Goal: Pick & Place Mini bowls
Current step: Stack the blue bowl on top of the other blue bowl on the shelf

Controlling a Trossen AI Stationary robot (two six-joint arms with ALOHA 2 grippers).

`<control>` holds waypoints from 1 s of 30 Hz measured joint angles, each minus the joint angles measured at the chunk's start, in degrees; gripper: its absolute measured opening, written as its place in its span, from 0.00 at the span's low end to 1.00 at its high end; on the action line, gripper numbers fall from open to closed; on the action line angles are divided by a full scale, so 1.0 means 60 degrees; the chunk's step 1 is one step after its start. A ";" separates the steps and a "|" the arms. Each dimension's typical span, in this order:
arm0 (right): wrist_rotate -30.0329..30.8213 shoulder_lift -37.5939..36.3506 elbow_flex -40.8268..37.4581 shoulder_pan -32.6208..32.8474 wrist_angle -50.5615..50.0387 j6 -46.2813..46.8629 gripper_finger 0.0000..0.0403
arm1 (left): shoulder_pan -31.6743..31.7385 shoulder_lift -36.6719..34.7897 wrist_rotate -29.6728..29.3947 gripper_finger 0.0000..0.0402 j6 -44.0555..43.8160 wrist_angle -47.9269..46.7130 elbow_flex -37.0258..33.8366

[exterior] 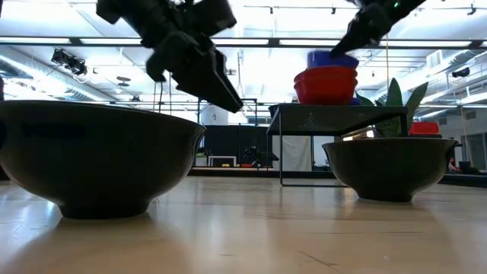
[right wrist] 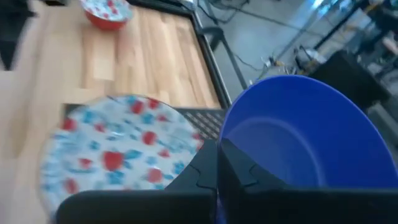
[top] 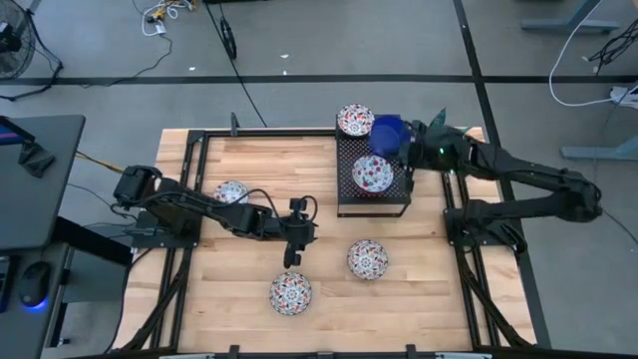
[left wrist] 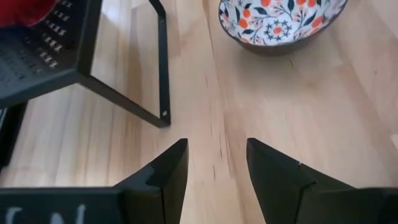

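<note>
Three floral mini bowls sit base-down on the wooden table: one [top: 231,191] by my left arm, one [top: 367,259] right of centre and one [top: 290,292] near the front edge. Two more floral bowls [top: 355,120] [top: 372,175] rest on a black mesh rack [top: 399,204]. My left gripper [top: 294,257] [left wrist: 216,168] hovers open above bare wood, with the right-of-centre bowl [left wrist: 280,22] ahead of it. My right gripper [top: 407,140] is shut on a glossy blue bowl [top: 387,135] [right wrist: 298,137] over the rack. My right gripper holds the blue bowl by its rim [right wrist: 227,134], one finger [right wrist: 249,177] inside the hollow and the other outside. It comes from the table's right side, slanting down. In the low view the blue bowl [exterior: 332,59] shows above the red-sided bowls [exterior: 326,84] on the rack.
A green potted plant [exterior: 396,99] stands behind the rack at the far right, partly under my right arm. The rack's leg [left wrist: 161,68] stands close ahead of my left gripper. Black frame rails [top: 189,249] run along both table sides. Bare wood lies between the near bowls.
</note>
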 joint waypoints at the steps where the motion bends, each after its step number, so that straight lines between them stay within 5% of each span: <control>1: -0.0194 0.0086 0.0000 -0.0295 -0.0039 -0.0034 0.00 | 0.0023 0.0074 0.0071 0.42 0.0007 0.0048 0.0004; 8: -0.1302 0.0766 0.0000 -0.1544 -0.0237 -0.0173 0.00 | 0.0066 0.0191 0.0144 0.42 0.0015 -0.0009 0.0000; 21: -0.1357 0.1354 0.0000 -0.2313 -0.0487 0.0076 0.01 | 0.0063 0.0188 0.0381 0.42 -0.0081 -0.0008 0.0000; 30: -0.1280 0.1354 0.0000 -0.2402 -0.0605 0.0330 0.11 | 0.0063 0.0188 0.0380 0.42 -0.0084 -0.0008 0.0000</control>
